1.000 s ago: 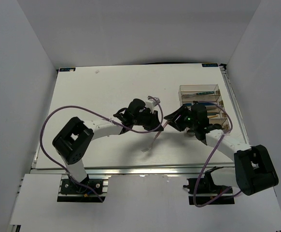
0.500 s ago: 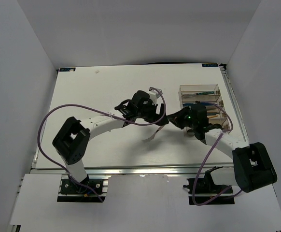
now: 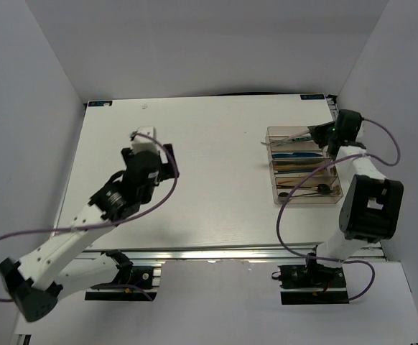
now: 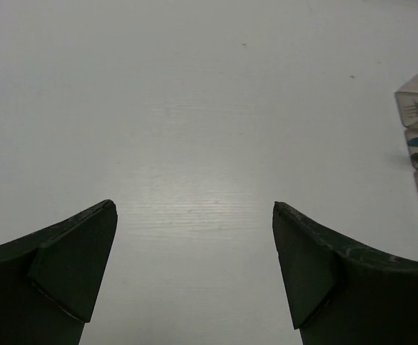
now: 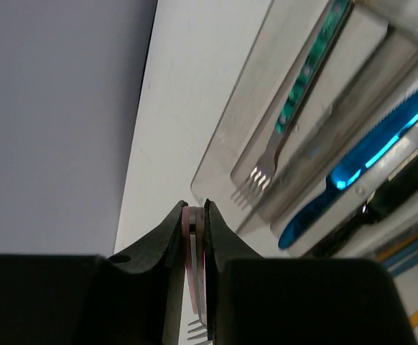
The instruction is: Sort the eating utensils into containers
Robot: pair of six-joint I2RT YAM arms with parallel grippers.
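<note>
Fork (image 5: 196,244) in right gripper (image 5: 193,206), wrist view only

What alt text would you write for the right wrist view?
The right pincer is shut on a pink-handled fork. Beyond it, the clear tray holds a teal-handled fork and a blue utensil in neighbouring compartments.

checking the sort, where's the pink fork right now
Right wrist view: pink fork pinched in the right gripper, at the tray on the right, near the teal fork.
</note>
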